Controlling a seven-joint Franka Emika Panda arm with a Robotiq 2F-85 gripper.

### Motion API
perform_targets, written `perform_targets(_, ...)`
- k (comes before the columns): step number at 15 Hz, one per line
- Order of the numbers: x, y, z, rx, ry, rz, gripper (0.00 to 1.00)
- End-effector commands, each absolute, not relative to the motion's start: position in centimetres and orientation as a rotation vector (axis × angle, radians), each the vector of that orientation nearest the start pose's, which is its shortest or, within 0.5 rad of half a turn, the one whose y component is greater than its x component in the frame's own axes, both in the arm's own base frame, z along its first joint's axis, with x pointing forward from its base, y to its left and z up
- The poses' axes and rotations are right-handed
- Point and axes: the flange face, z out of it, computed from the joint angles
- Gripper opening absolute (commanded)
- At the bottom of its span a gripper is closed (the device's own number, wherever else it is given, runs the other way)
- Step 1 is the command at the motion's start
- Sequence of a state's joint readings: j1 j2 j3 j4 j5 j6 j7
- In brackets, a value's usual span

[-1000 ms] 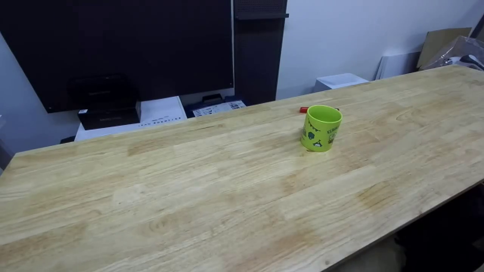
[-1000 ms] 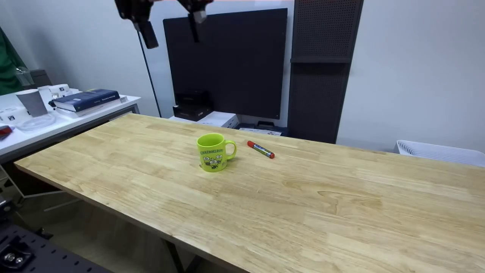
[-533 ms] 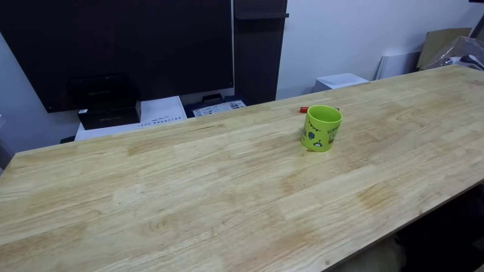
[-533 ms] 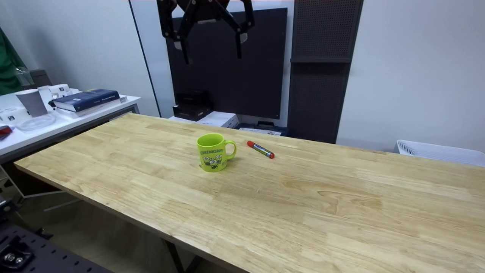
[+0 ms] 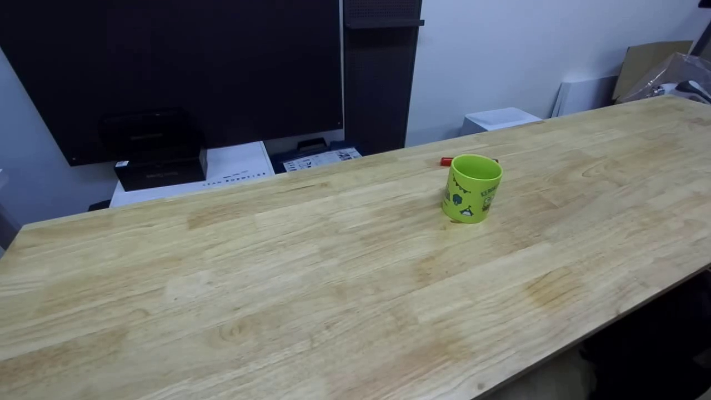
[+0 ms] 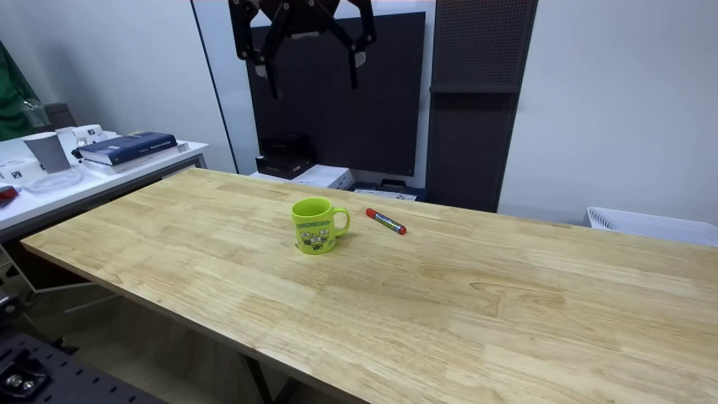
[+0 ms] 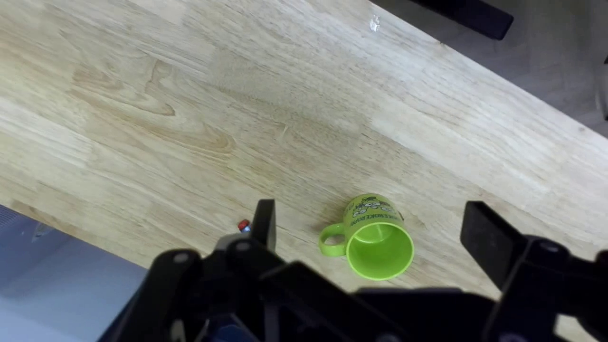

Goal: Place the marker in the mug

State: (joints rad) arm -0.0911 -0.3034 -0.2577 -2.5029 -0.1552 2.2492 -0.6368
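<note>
The lime-green mug [image 5: 472, 189] stands upright on the wooden table in both exterior views [image 6: 314, 227], its handle toward the marker. The marker [image 6: 386, 221], red-ended with a printed barrel, lies flat beside the handle. It is mostly hidden behind the mug in an exterior view, where a red end [image 5: 446, 161] shows. My gripper [image 6: 314, 92] is open and empty, high above the table. In the wrist view the mug [image 7: 380, 249] shows between my open fingers [image 7: 369, 205], well below them. One marker end [image 7: 243, 225] peeks out beside a finger, which hides the rest.
The table's [image 6: 477, 314] far edge runs close behind the marker. A white side table with a blue book [image 6: 128, 147] and a grey cup [image 6: 47, 152] stands at the left. A dark board [image 6: 336, 101] stands behind the table.
In an exterior view my gripper has moved right and turned so both fingers show apart, then sunk very slightly. The mug and marker have not moved.
</note>
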Motion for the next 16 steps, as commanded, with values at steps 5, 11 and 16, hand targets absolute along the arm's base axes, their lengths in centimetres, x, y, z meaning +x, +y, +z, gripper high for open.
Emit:
perform_targets(5,47.4,-17.5,36.9,-2.924,-1.303,0.079,1.00)
perform_targets(11,55.4,-19.7,30.0,-2.620,-1.784,0.170,1.00)
perform_targets(16,55.3,-19.4,27.1,-2.580,-1.798,0.220,1.00)
